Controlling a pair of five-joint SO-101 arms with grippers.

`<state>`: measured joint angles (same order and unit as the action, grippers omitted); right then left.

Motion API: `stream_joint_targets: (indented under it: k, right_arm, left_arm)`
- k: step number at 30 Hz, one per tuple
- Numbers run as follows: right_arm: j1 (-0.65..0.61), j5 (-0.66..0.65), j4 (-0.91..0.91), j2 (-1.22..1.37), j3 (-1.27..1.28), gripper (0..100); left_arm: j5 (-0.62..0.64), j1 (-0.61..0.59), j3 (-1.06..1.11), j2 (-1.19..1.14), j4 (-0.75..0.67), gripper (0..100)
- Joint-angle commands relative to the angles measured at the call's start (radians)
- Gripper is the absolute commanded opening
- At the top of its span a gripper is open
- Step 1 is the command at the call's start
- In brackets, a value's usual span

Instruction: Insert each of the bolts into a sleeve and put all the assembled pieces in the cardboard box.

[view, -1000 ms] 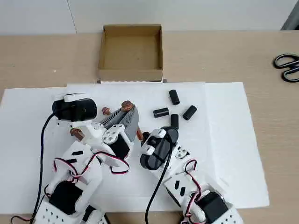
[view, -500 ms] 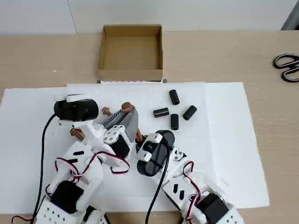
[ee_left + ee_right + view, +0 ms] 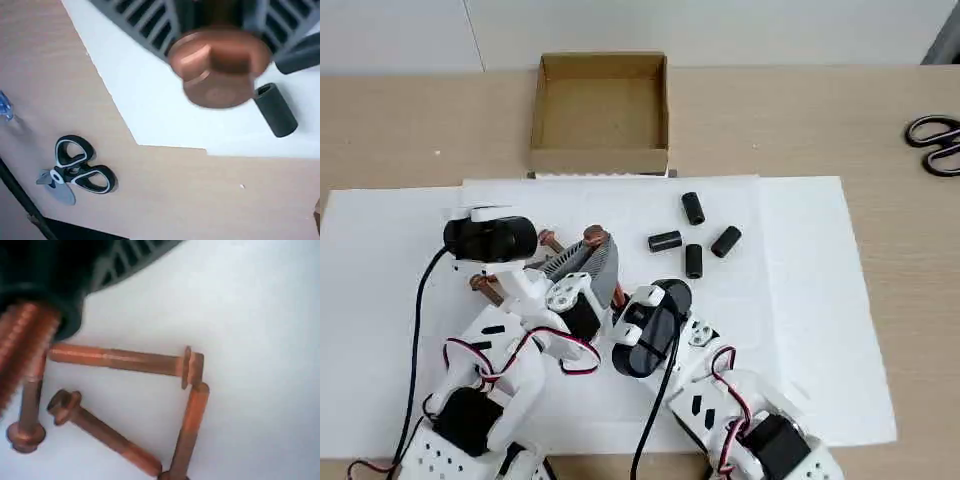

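The right claw (image 3: 624,300) has slid toward 9 o'clock. It is clenched on a sleeve (image 3: 59,302) that now meets the threads of the bolt (image 3: 220,67), which the left claw (image 3: 592,252) grips tight. Joining looks to be starting. The box (image 3: 600,158), at 12 o'clock, comes later.

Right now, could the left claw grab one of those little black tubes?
Probably not yet: the left claw is shut on a bolt. The nearest sleeve lies on bare paper close by, with nothing between them.
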<state>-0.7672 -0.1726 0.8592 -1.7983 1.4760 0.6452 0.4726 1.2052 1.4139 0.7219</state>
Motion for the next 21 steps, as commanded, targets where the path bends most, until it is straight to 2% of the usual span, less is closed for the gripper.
stream_joint_targets:
  k: [1, 11, 21]
  right_arm:
    - [-0.001, 0.006, -0.008, -0.015, -0.084, 0.3]
    - [0.036, 0.002, -0.015, -0.015, -0.084, 0.3]
    - [0.054, 0.0, -0.064, -0.015, -0.086, 0.3]
  left_arm:
    - [0.002, 0.052, -0.056, 0.005, 0.08, 0]
    - [-0.055, 0.06, -0.097, 0.005, 0.232, 0]
    - [-0.1, 0.078, 0.015, 0.003, 0.235, 0]
